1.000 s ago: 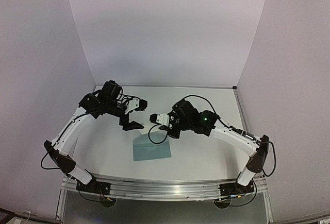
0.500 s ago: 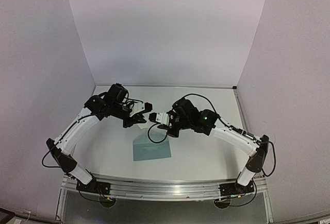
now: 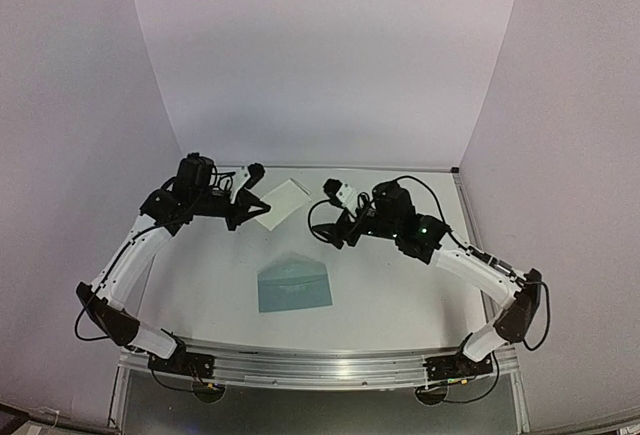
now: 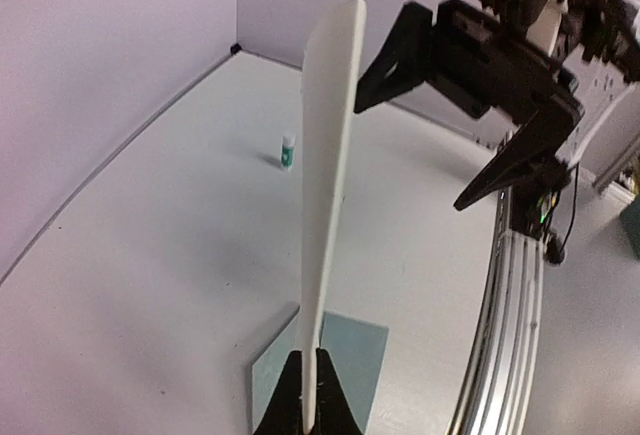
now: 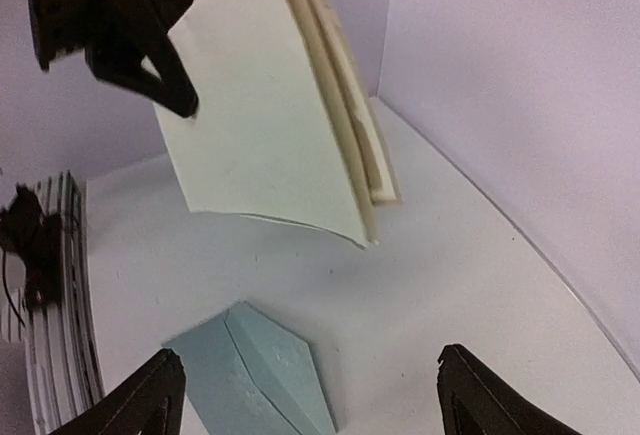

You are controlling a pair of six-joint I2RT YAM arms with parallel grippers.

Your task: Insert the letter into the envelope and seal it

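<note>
the left end effector [image 4: 308,380] is pinching the cream letter [image 4: 330,205] above the envelope [image 3: 293,283], which is lying flap-open on the table [image 3: 400,285], while the right end effector [image 5: 310,390] is hovering spread beside the envelope.

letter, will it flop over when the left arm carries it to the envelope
Probably not much: held by one edge in the left gripper, the letter stands up with only a slight bow. Its folded layers likely add stiffness. The free corner curls a little, so it may catch at the envelope mouth.
</note>
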